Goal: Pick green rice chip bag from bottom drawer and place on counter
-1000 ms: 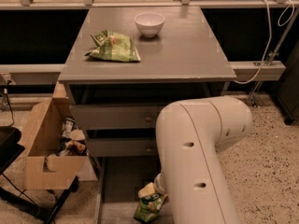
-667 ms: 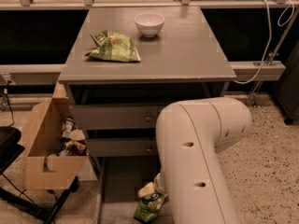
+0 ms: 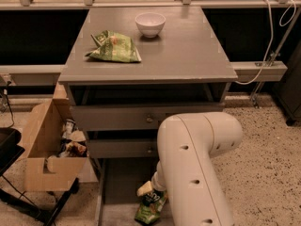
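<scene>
The one camera looks down from high in front of the counter (image 3: 188, 51), facing across its near edge toward the far edge, all four corners in frame. The white arm (image 3: 197, 173) looms close; the gripper (image 3: 147, 191) hangs below the near edge, in the bottom drawer (image 3: 121, 182).

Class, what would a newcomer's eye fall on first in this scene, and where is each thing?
The bulky white robot arm fills the lower foreground, its gripper down at the top end of the green rice chip bag in the bottom drawer. On the counter above lie a paler green bag and a white bowl.
</scene>
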Robot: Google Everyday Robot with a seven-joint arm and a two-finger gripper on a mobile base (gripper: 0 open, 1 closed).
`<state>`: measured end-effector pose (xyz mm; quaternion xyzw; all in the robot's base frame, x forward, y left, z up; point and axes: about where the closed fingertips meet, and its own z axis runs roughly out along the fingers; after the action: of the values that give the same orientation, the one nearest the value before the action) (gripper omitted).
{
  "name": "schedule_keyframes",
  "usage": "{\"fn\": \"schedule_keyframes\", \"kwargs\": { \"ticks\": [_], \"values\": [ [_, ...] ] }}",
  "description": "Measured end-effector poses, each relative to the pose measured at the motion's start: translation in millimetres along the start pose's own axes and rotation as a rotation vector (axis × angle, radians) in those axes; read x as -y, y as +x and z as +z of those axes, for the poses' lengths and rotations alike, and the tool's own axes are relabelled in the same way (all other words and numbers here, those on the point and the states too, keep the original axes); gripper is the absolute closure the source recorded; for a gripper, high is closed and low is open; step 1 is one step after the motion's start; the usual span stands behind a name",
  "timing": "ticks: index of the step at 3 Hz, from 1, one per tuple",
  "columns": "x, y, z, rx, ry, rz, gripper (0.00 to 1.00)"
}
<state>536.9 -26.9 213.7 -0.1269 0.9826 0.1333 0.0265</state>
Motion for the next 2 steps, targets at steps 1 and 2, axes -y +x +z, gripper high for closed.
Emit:
{"fn": "schedule_keyframes", "kwargs": {
  "ticks": [1, 2],
  "values": [
    [6.7, -17.2, 24.8, -0.018, 0.032, 0.002, 0.00],
    [12.9, -27.6, 41.7, -0.031, 0.102, -0.009, 0.00]
  ]
}}
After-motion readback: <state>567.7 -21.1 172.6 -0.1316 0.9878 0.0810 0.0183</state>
